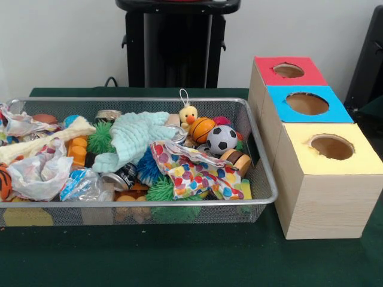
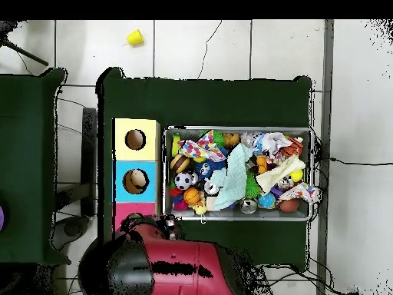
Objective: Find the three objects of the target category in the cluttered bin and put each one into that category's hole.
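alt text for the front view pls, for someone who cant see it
A wire mesh bin on a green table overflows with toys: a soccer ball, mini basketball, yellow duck, mint cloth and polka-dot wrapper. Beside it stand three wooden boxes with round holes, topped red, blue and yellow.

Colour rundown: the tabletop [image 1: 179, 257] is dark green, and the mesh bin [image 1: 257, 149] on it is silver. The three wooden boxes have painted tops, red [image 1: 311, 76], blue [image 1: 341, 110] and yellow [image 1: 359, 158], with pale bare wood sides. In the bin there's a mint green cloth [image 1: 134, 140], a white wrapper with multicoloured polka dots [image 1: 191, 170], a black-and-white soccer ball [image 1: 222, 139], an orange basketball with black lines [image 1: 202, 129], a yellow duck [image 1: 189, 115] and spiky green balls [image 1: 100, 139].
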Motion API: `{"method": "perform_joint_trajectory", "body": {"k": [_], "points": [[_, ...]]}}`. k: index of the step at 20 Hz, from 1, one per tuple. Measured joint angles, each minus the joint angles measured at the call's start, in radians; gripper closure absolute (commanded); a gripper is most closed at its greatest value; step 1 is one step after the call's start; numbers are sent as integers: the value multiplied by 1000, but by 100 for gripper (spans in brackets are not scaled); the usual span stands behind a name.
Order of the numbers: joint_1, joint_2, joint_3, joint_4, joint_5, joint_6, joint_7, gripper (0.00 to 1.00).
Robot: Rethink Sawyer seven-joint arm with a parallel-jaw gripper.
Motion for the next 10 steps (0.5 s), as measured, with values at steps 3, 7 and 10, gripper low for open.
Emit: {"method": "perform_joint_trajectory", "body": {"k": [3, 7, 10], "points": [[-44, 0, 1, -12, -1, 0, 0, 100], [-112, 5, 4, -20, -1, 0, 0, 100], [-160, 14, 15, -19, -2, 0, 0, 100]]}}
